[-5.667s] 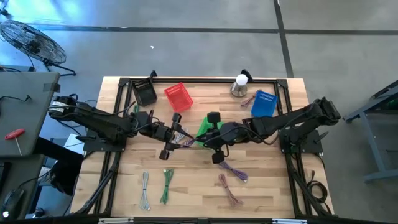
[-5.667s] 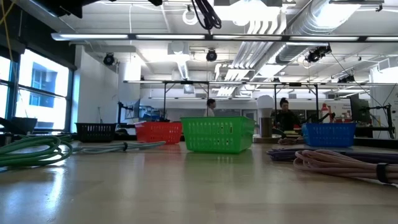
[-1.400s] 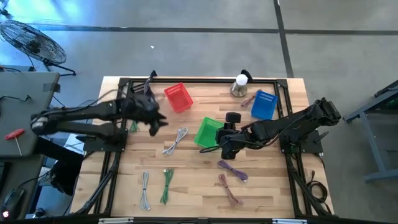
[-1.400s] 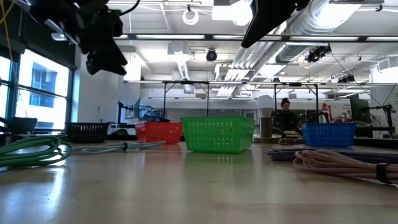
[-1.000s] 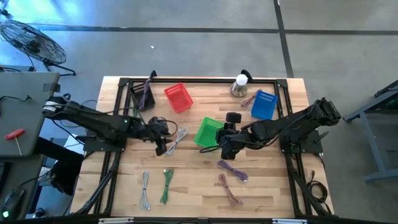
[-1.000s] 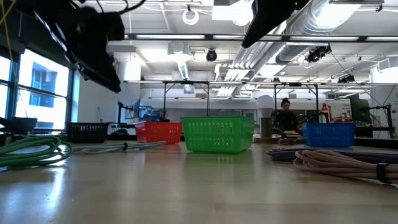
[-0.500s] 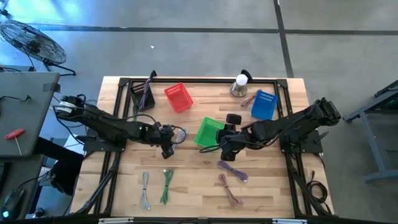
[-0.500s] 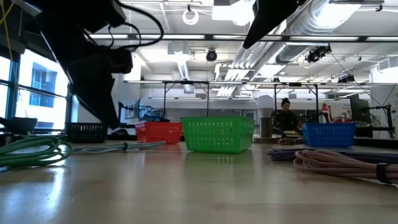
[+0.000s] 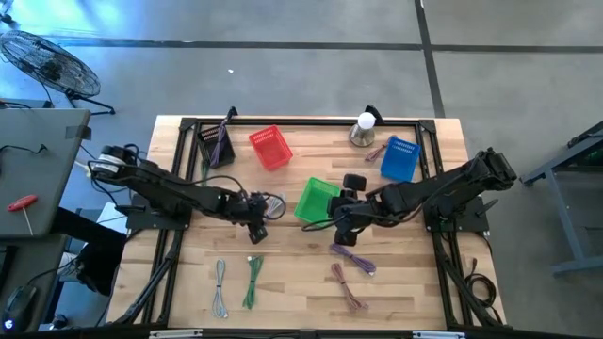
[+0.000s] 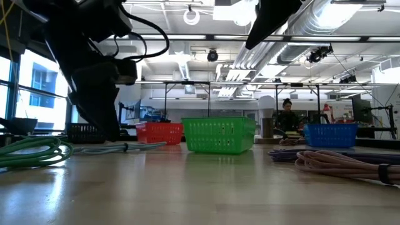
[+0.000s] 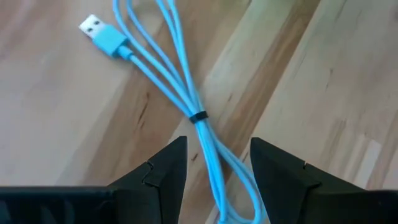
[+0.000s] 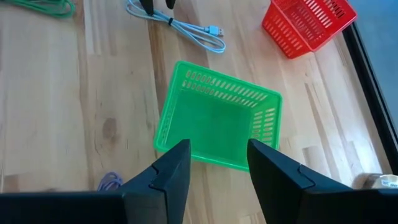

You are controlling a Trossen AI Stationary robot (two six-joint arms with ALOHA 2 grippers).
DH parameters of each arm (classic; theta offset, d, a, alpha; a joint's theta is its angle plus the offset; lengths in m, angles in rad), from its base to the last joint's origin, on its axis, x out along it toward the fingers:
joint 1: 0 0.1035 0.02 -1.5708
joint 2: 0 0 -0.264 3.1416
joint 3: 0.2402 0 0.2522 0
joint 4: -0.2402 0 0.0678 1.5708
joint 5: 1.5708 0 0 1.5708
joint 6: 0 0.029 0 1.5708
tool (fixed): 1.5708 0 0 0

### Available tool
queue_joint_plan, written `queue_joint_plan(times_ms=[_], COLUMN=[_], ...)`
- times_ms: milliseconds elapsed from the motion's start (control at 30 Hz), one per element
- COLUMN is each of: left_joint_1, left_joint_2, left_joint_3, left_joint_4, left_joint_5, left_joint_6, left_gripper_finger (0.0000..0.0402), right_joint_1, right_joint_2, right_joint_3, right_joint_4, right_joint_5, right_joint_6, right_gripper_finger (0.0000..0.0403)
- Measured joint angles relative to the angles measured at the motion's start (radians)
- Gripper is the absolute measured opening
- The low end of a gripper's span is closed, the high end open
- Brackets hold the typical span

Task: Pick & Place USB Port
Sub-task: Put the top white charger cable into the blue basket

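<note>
Now, left gripper [image 11: 212, 180] spread open, straddling the light blue USB cable [image 11: 186, 99] at frame centre, apparently not touching, right gripper [image 12: 214, 167] open above the green basket [image 12: 217, 118].

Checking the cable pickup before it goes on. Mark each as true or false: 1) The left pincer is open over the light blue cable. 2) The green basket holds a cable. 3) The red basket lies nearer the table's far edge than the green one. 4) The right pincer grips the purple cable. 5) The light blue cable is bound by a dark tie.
1) True: the left pincer stands open, its fingers either side of the light blue cable.
2) False: the green basket is empty.
3) True: the red basket lies farther back.
4) False: the right pincer is open above the green basket; the purple cable lies on the table.
5) True: a dark tie binds it.
</note>
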Motion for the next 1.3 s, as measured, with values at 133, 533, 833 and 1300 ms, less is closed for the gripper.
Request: queue_joint_plan(times_ms=[133,533,833,1300], left_joint_1=[0.000,0.000,-0.002,-0.066], left_joint_2=[0.036,0.090,0.090,-0.042], left_joint_3=[0.000,0.004,0.069,0.614], left_joint_4=[0.000,0.002,-0.067,-0.558], left_joint_5=[0.004,-0.061,-0.213,-0.883], left_joint_6=[0.003,0.012,0.099,0.299], left_gripper_finger=[0.0170,0.0084,0.0007,0.0003], right_joint_1=[0.018,0.071,0.097,0.048], right_joint_2=[0.000,0.000,0.000,0.000], right_joint_3=[0.000,0.000,0.000,0.000], right_joint_4=[0.001,0.014,0.123,0.332], right_joint_5=[0.001,0.002,-0.082,-0.016], right_joint_6=[0.000,0.026,-0.021,-0.183], right_gripper_finger=[0.0149,0.0149,0.0150,0.0146])
